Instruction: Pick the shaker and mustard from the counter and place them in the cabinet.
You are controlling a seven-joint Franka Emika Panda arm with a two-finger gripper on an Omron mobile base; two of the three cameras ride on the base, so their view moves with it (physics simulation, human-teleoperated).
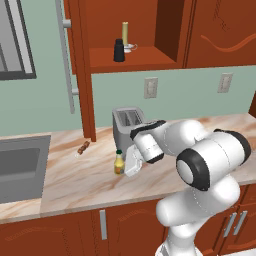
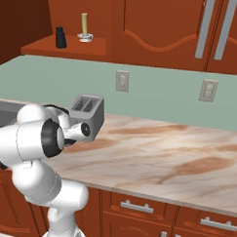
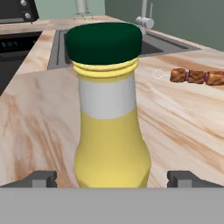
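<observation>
The mustard (image 3: 111,109) stands upright on the tabletop (image 1: 75,175), at the centre of the hand view, between the gripper's (image 3: 112,178) two spread finger tips – the jaws sit wide apart, not closed on it. In the left base view's upper middle, the shaker (image 1: 119,50) stands in the cabinet (image 1: 135,55) niche beside a candle (image 1: 125,34). A skewer (image 3: 197,76) lies at left – well apart from the bottle

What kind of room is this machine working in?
A kitchen, computer-rendered rather than real. A toaster stands on a marble-look counter beside a sink, with red-brown wall cabinets above. The end effector is at a mustard bottle on the counter.
</observation>
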